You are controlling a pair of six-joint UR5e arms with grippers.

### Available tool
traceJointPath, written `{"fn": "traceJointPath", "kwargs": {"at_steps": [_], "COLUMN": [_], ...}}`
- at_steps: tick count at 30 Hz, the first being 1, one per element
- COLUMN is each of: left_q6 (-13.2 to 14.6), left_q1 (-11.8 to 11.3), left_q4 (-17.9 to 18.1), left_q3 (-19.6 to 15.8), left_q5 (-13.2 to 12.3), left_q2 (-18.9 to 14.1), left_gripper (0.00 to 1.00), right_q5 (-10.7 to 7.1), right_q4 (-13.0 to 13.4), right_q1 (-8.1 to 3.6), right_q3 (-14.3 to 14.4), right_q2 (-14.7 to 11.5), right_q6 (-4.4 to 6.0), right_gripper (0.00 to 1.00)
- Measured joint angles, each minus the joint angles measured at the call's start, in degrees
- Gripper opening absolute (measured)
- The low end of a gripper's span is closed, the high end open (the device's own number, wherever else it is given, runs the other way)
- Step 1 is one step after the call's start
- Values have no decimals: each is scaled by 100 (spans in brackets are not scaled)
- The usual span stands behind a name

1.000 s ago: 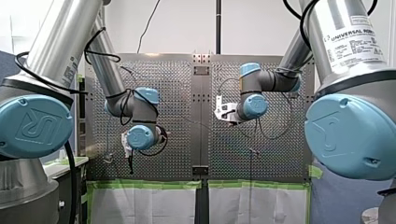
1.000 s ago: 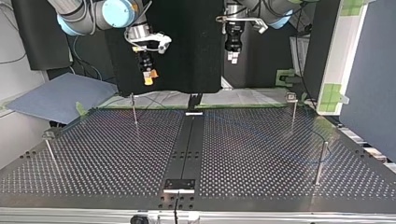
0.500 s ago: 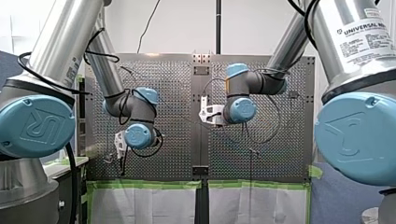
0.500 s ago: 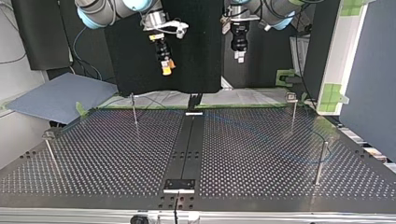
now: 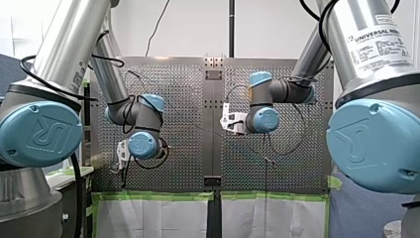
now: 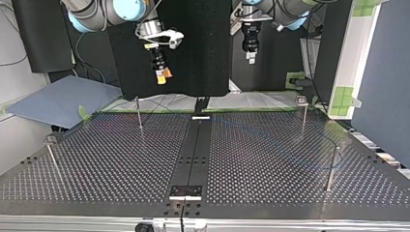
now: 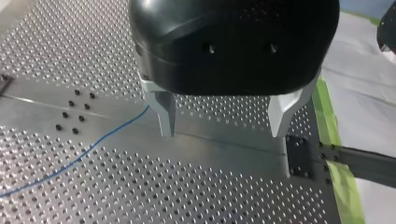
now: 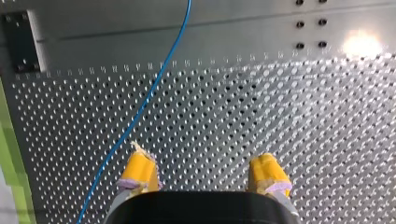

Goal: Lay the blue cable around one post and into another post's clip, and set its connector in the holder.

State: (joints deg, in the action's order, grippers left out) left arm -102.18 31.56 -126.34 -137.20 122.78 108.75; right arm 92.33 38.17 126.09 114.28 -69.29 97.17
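In the last second my right tool (image 8: 203,173) swung in toward the middle of the surface (image 8: 289,116) and then drew part of the way back. My left tool (image 7: 222,131) only drifted a little to the side. Neither has come down; both hang well above the surface.

Both tools are spread wide and carry nothing. The blue cable (image 8: 154,88) lies loose on the surface below them. Under my right tool it runs just outside one of the yellow pads (image 8: 138,169), not between them. Under my left tool it passes behind one metal finger (image 7: 165,112) and trails away to that side, again outside the gap.

I judge that the task has not truly begun: the cable is ungrasped, and it rounds none of the posts (image 6: 139,113) that I can see. I cannot find its connector in any view. My right tool's back-and-forth looks like lining up over the cable; a small sideways shift would put the strand between the pads before descending.
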Motion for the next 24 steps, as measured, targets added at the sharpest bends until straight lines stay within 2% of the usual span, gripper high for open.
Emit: {"fn": "traceJointPath", "kwargs": {"at_steps": [1, 4, 7, 11, 16, 24], "left_q6": [4, 0, -4, -7, 20, 93], "left_q1": [-3, -5, -3, 8, 20, 32], "left_q4": [47, 173, 310, 497, 727, 843], "left_q3": [-3, -3, -2, 6, 8, 10], "left_q5": [-54, -195, -333, -460, -338, -245], "left_q2": [0, 0, 0, 1, 5, 3], "left_gripper": [100, 100, 100, 100, 100, 100], "right_q5": [-20, -46, -55, -136, -221, -379], "right_q4": [14, 49, 70, 167, 311, 437], "right_q1": [-65, -163, -187, -135, -80, -29], "right_q3": [14, 47, 66, 90, 95, 80], "right_q2": [14, 43, 64, 172, 359, 408], "right_q6": [-22, -62, -82, -160, -206, -214], "right_gripper": [100, 100, 100, 100, 100, 100]}}
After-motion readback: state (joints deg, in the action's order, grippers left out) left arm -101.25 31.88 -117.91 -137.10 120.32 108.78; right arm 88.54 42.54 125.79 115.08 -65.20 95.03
